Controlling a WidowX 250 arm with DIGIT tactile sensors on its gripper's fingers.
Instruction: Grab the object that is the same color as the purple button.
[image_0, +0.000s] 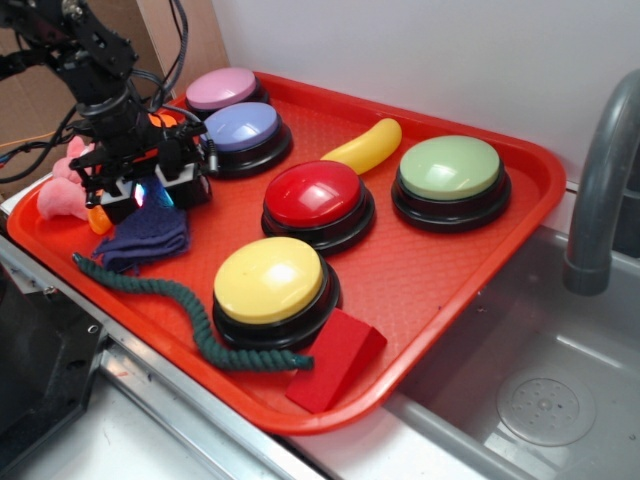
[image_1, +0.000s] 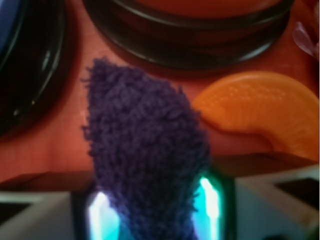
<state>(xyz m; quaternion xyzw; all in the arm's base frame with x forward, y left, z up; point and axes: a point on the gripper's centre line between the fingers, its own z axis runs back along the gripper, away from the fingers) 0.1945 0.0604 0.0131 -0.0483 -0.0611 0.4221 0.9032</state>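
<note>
The dark indigo-purple rag (image_0: 148, 237) lies at the left of the red tray (image_0: 440, 270), its top corner pulled up into my gripper (image_0: 150, 196). In the wrist view the fuzzy rag (image_1: 145, 145) fills the gap between the two cyan-lit fingers (image_1: 100, 212) of my gripper (image_1: 155, 212), which is shut on it. The blue-purple button (image_0: 243, 127) stands just behind and to the right of the gripper, with a lilac-pink button (image_0: 222, 88) behind it.
A dark green rope (image_0: 190, 310) curls in front of the rag. A pink plush toy (image_0: 62, 190) and an orange wedge (image_1: 260, 112) lie beside the gripper. Red (image_0: 318, 195), yellow (image_0: 270, 282) and green (image_0: 450, 170) buttons, a banana (image_0: 365, 147) and a red block (image_0: 335, 360) fill the tray. The sink (image_0: 540, 400) and faucet (image_0: 600, 180) are to the right.
</note>
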